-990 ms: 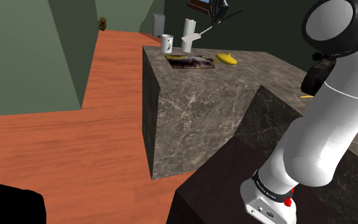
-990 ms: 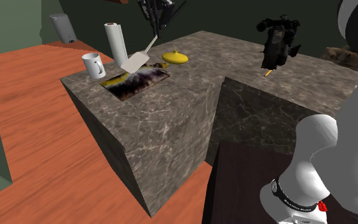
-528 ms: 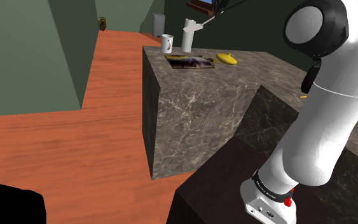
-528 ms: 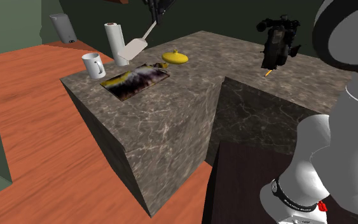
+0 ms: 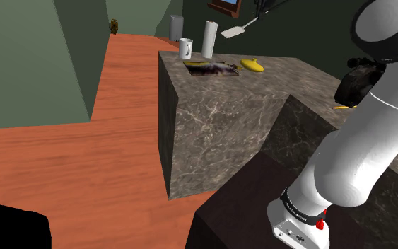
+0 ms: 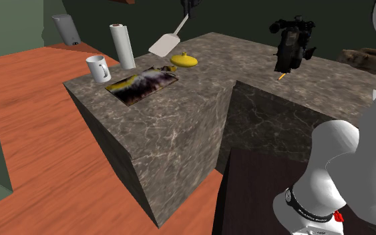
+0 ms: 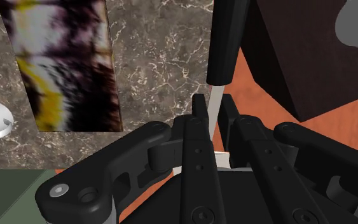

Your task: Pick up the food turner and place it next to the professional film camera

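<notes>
The grey-brown stone bench (image 6: 179,127) is veined with white. The flat rectangular board (image 6: 143,85) is streaked purple-black, white and yellow. The small rounded dish (image 6: 183,59) is plain yellow, the handled mug (image 6: 98,68) and upright roll (image 6: 122,45) white, the professional film camera (image 6: 292,41) black. The pale-bladed, black-handled food turner (image 6: 163,45) matches the all-black hand (image 7: 213,105). The plank floor (image 6: 26,133) is reddish-orange.

A pale-grey food turner (image 6: 161,47), a flat square blade on a thin shaft with a black handle, hangs tilted at the top centre of the second exterior view. Its blade is lowest, clear of the marble-patterned counter (image 6: 200,73). The black gripper (image 7: 212,105) clasps its shaft. A bulky black professional film camera (image 6: 292,41) stands on that counter at the upper right, well apart.
</notes>
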`<state>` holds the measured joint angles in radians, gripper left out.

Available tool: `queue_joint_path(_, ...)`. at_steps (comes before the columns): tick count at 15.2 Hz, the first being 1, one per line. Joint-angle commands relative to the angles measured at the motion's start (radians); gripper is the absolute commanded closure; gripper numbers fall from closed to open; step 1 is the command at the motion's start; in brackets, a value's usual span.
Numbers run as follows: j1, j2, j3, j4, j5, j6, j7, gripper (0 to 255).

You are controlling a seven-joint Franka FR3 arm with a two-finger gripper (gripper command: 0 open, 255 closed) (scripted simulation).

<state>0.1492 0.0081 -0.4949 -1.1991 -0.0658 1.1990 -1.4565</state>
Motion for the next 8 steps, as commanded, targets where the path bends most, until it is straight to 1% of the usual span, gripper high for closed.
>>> queue_joint_path(1, 0.001, -0.07, 0.0, -0.076, -0.036, 0.015, -0.011, 255)
queue_joint_path(4, -0.01, -0.166, -0.004, -0.17, -0.084, 0.027, -0.036, 255)
queue_joint_path(8, -0.033, -0.277, -0.014, -0.265, -0.142, 0.03, -0.078, 255)
